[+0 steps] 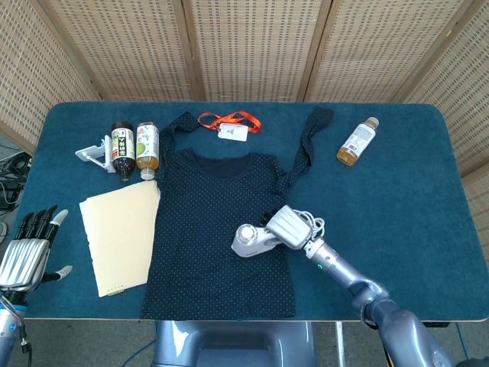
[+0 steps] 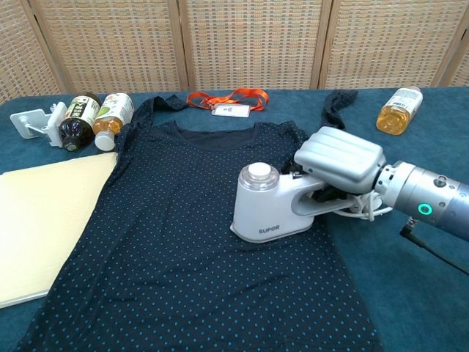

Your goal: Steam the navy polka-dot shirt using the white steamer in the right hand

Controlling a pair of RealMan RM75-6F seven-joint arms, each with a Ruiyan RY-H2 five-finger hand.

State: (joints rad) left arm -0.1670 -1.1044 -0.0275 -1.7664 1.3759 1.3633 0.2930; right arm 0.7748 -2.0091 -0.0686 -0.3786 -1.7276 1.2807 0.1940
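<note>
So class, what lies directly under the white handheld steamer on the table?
The white handheld steamer, gripped by the right hand, rests on the navy polka-dot shirt, spread over the blue table. Its base hides the fabric directly beneath it.

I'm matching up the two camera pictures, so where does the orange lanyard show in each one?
Head view: orange lanyard at upper centre, just beyond the shirt's collar.
Chest view: orange lanyard at top centre, also beyond the collar.
Shared landmark: its white badge by the navy polka-dot shirt.
</note>
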